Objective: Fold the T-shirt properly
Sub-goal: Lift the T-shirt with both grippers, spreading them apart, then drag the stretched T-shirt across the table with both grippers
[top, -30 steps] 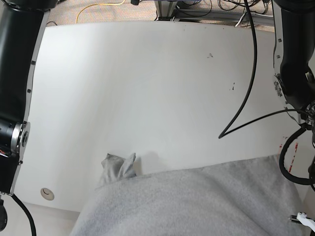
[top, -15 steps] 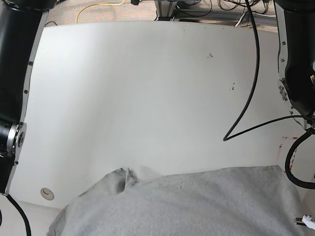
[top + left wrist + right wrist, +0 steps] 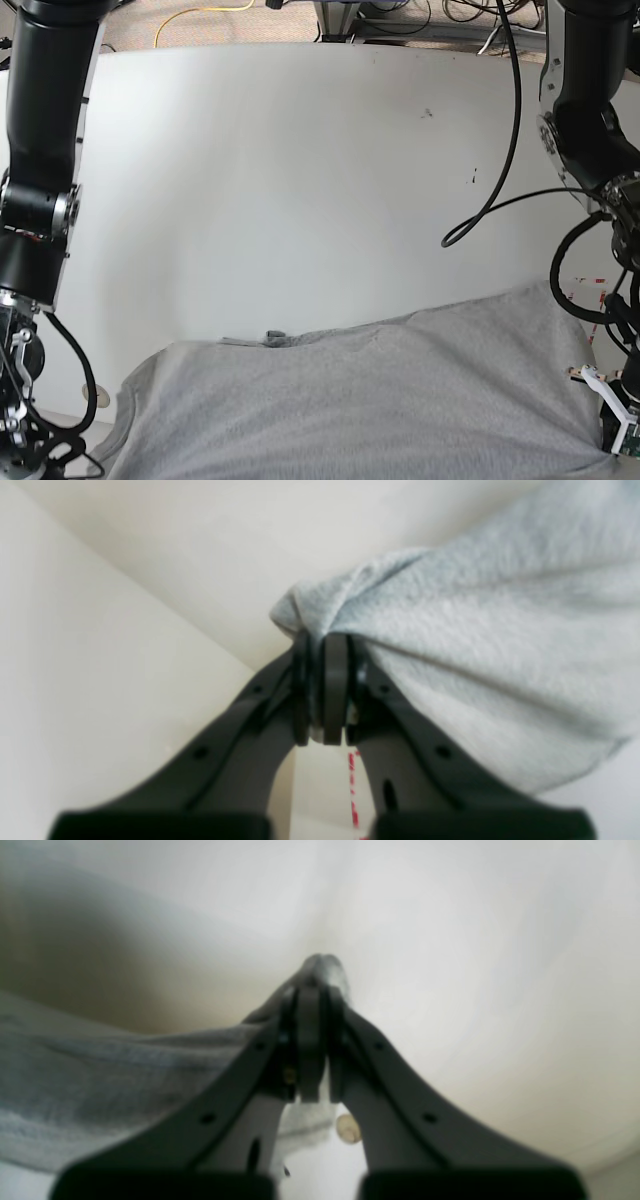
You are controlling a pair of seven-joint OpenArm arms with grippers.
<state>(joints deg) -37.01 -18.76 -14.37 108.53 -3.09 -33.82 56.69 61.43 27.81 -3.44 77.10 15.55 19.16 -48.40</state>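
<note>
Clamped on the T-shirt [image 3: 380, 400], the right gripper [image 3: 317, 995], whose arm [image 3: 40, 150] stands at the base view's left, has a gathered tip of grey jersey poking out past its fingers. Compared with the earlier frames, that arm has come into view down to its wrist joints, and its black cable now loops over the cable grommet [image 3: 92, 395] in the white counter [image 3: 280, 200]. The shirt's left side spreads wider than it did a second ago.

Left of centre along the far edge, the crumpled peak that stood up a second ago has sunk to a small dark fold [image 3: 275, 338]. That flatter edge should help the fold, though I judge the garment to be in the handling or spreading stage, with no finished fold to be seen.

On the right, the left gripper [image 3: 325, 645] is likewise pinching cloth, a rolled bit showing beyond its tips. Its arm [image 3: 590, 130] has shifted, and the white finger mount [image 3: 608, 395] sits higher in the base view. The shirt's far right corner has risen too, so the far edge slants up to the right; evening the two sides looks like the next need.
</note>
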